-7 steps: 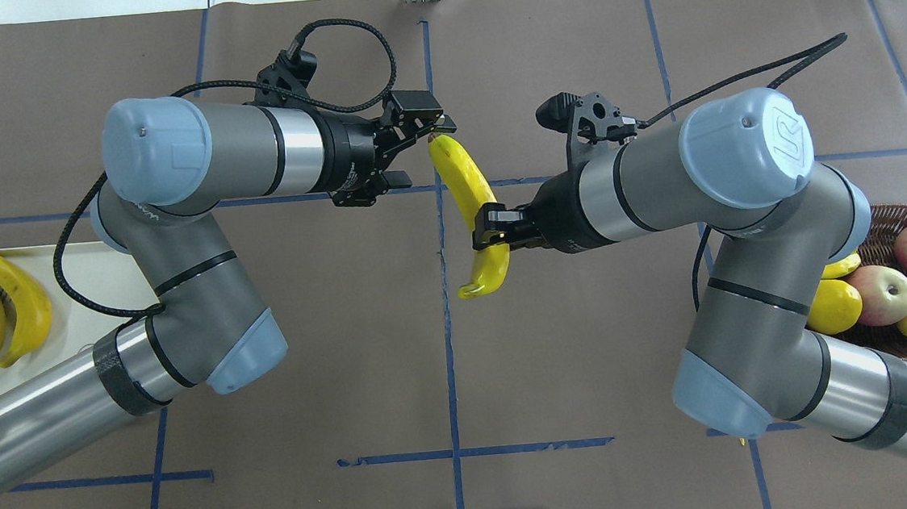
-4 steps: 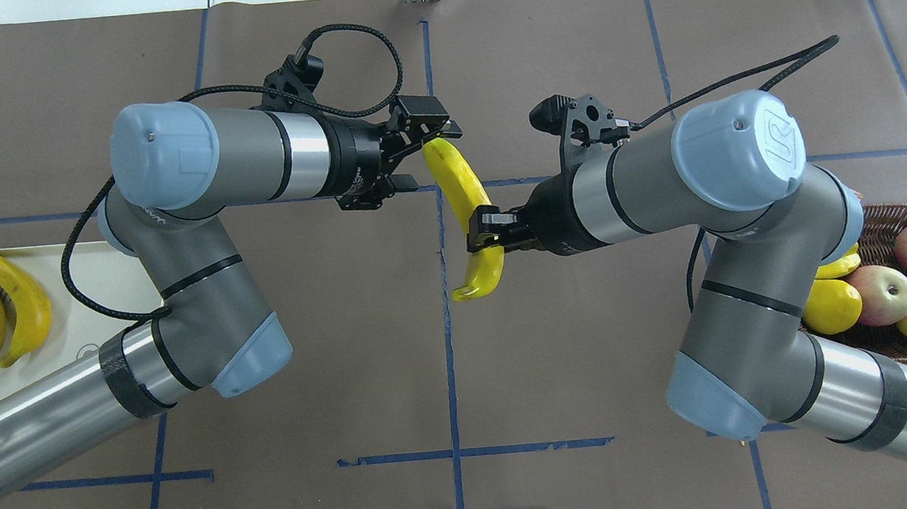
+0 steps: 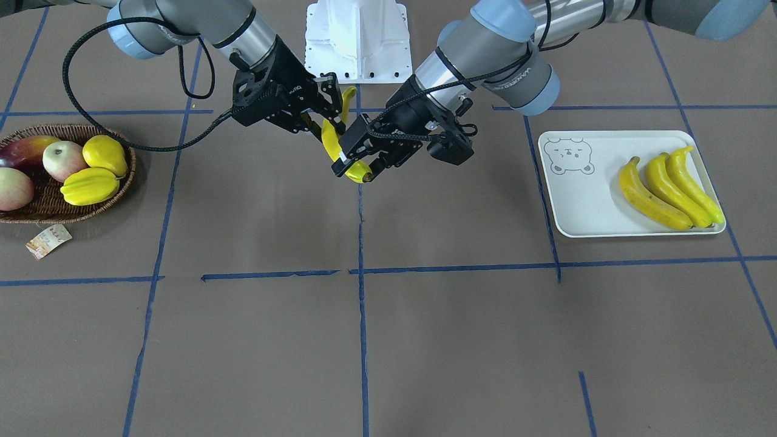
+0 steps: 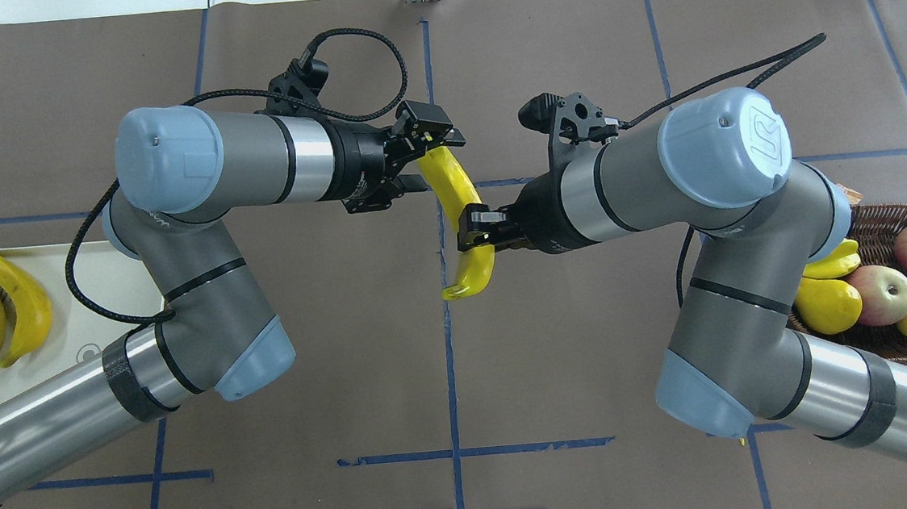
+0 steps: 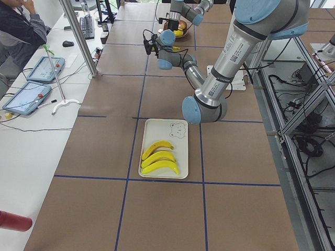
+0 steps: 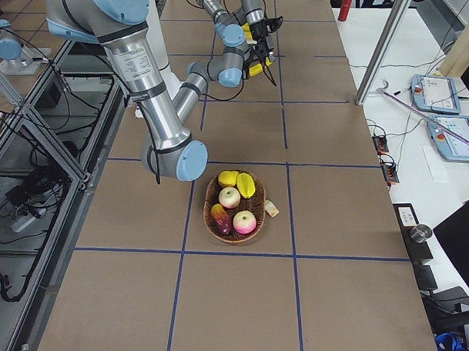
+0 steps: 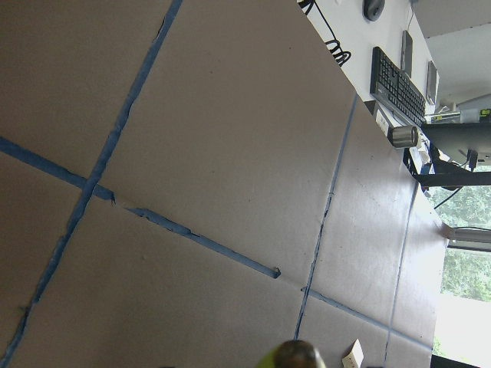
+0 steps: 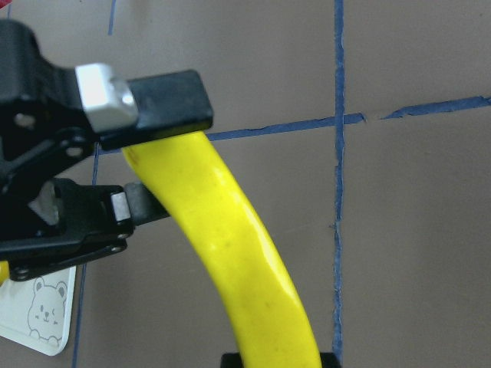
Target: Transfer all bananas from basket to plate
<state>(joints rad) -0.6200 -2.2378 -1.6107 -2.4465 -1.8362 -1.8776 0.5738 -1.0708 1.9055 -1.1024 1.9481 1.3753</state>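
**Overhead exterior view: one banana held mid-air between two arms, three on the plate**

On the robot's left side the plate (image 3: 583,197) carries three bananas (image 3: 661,185), lying side by side along the edge away from its bear print. On the robot's right side the basket (image 3: 73,213) holds two apples (image 3: 61,159), a reddish mango-like fruit (image 3: 24,150), a plump yellow fruit (image 3: 104,155) and a ridged starfruit (image 3: 90,185). Its paper tag (image 3: 47,241) lies on the tabletop (image 3: 425,334) just beside the rim.

A fourth banana (image 4: 453,183) hangs above the middle of the tabletop, well apart from both containers. The right gripper (image 4: 474,232) has its jaws clenched across the banana's lower half, so one tip sticks out below them. The left gripper (image 4: 431,159) meets the banana's other end with its jaws spread, one finger on each side of that end. In the right wrist view those fingers sit right against the yellow skin, but I cannot tell whether they press on it.
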